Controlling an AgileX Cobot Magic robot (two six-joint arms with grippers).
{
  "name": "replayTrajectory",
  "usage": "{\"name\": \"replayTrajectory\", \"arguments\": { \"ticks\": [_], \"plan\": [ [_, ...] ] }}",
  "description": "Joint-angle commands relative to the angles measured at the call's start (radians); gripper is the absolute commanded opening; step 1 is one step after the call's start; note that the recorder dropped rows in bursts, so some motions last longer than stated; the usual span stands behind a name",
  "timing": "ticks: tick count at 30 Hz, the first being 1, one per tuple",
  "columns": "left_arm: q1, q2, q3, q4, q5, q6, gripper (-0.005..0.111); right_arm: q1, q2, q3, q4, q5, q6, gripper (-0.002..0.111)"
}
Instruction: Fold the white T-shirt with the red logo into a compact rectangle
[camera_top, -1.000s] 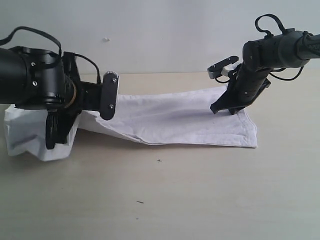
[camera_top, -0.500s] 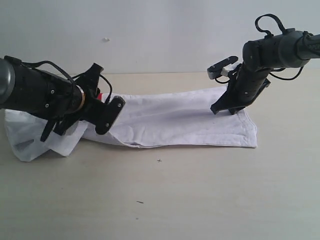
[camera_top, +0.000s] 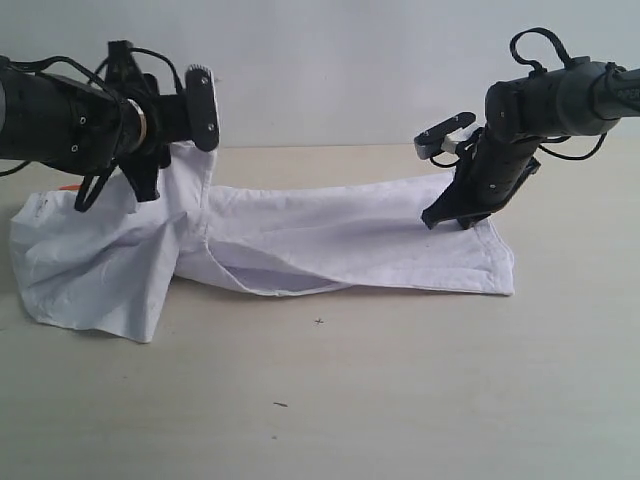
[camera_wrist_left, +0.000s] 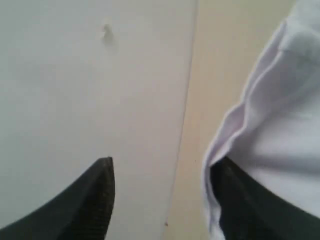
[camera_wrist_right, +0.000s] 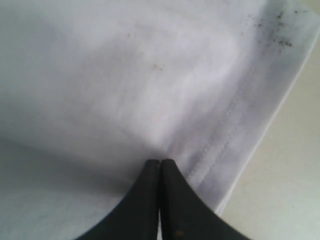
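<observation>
The white T-shirt (camera_top: 330, 245) lies as a long folded strip across the table, with its left part bunched and crumpled (camera_top: 95, 270). The red logo is hidden. A small orange spot (camera_top: 66, 188) shows at the shirt's far left edge. My left gripper (camera_top: 150, 172) hangs above the bunched end, open (camera_wrist_left: 162, 167). Nothing is between its fingers, but a fold of cloth (camera_wrist_left: 260, 115) lies against the outer side of one finger and rises up to it. My right gripper (camera_top: 450, 215) is shut (camera_wrist_right: 160, 162), with its tips down on the shirt near the stitched hem (camera_wrist_right: 227, 120).
A beige table (camera_top: 380, 400) carries the shirt, and a pale wall (camera_top: 330, 70) stands close behind it. A few small dark specks (camera_top: 280, 404) lie on the table in front of the shirt.
My left arm has risen and swung back toward the wall while its jaws opened. Some of the shirt's left part has been drawn up, in a fold that rises to the left gripper. The right arm has not moved.
</observation>
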Motion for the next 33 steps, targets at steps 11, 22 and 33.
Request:
{"name": "replayTrajectory", "arguments": {
  "ticks": [11, 22, 33],
  "plan": [
    [0.000, -0.022, -0.010, -0.298, 0.135, -0.168, 0.046, -0.009, 0.032, 0.017, 0.022, 0.082, -0.011, 0.000],
    [0.003, -0.049, -0.008, -1.165, -0.108, 0.663, 0.050, -0.009, 0.032, 0.017, 0.022, 0.080, -0.018, 0.000],
    [0.040, -0.048, -0.008, -1.297, 0.203, 0.801, 0.048, -0.009, 0.032, 0.017, 0.024, 0.095, -0.019, 0.000]
  ]
}}
